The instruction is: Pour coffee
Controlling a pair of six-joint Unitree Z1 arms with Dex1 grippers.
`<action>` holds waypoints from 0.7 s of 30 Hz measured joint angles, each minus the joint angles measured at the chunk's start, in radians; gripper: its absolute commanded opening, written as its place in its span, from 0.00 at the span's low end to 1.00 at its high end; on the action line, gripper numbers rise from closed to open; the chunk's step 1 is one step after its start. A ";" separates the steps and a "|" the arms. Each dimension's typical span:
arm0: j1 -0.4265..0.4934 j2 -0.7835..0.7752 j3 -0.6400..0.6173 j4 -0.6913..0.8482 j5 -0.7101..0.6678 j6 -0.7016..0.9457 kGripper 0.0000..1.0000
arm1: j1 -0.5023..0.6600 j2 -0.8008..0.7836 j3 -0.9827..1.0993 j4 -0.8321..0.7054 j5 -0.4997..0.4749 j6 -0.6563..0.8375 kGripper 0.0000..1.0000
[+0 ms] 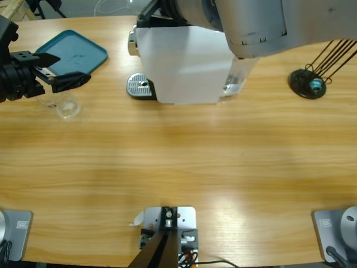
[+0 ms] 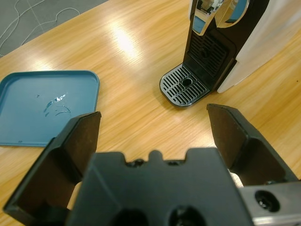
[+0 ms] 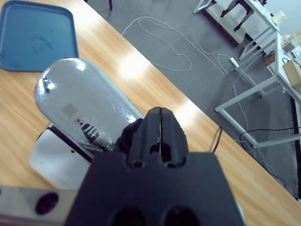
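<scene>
A small clear glass [image 1: 64,106] stands on the table at the far left, just beside and below my left gripper [image 1: 72,68], not between its jaws. Whether it holds any coffee I cannot tell. In the left wrist view my left gripper [image 2: 155,115] is open wide and empty; the glass is out of view there. It faces the white coffee machine [image 1: 178,64] and its black drip grate [image 2: 186,84]. My right gripper [image 3: 161,115] is shut with nothing in it, its tips just over the machine's silver top [image 3: 80,106].
A teal tray [image 1: 72,50] lies at the back left, bare except for a few droplets [image 2: 54,101]. The right arm's silver body [image 1: 251,22] hangs over the machine. A black round base [image 1: 307,84] with stiff wire rods sits at the right. Cables trail over the floor [image 3: 164,42] beyond the table.
</scene>
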 measured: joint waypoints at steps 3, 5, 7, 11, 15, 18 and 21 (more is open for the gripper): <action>0.000 0.000 0.000 0.000 0.000 0.000 1.00 | 0.000 0.000 0.018 -0.029 0.000 0.012 0.00; 0.000 0.000 0.000 0.000 0.000 0.000 1.00 | 0.000 -0.001 0.039 -0.049 0.000 0.020 0.00; 0.000 0.000 0.000 0.000 0.000 0.000 1.00 | 0.000 -0.001 0.043 -0.058 0.000 0.025 0.00; 0.000 0.000 0.000 0.000 0.000 0.000 1.00 | 0.000 -0.001 0.057 -0.082 0.000 0.032 0.00; 0.000 0.000 0.000 0.000 0.000 0.000 1.00 | 0.000 -0.001 0.061 -0.085 0.000 0.035 0.00; 0.000 0.000 0.001 0.000 0.000 0.000 1.00 | 0.000 -0.001 0.061 -0.085 0.002 0.038 0.00; 0.000 -0.001 0.006 0.000 0.000 0.000 1.00 | 0.000 -0.001 0.062 -0.085 0.002 0.045 0.00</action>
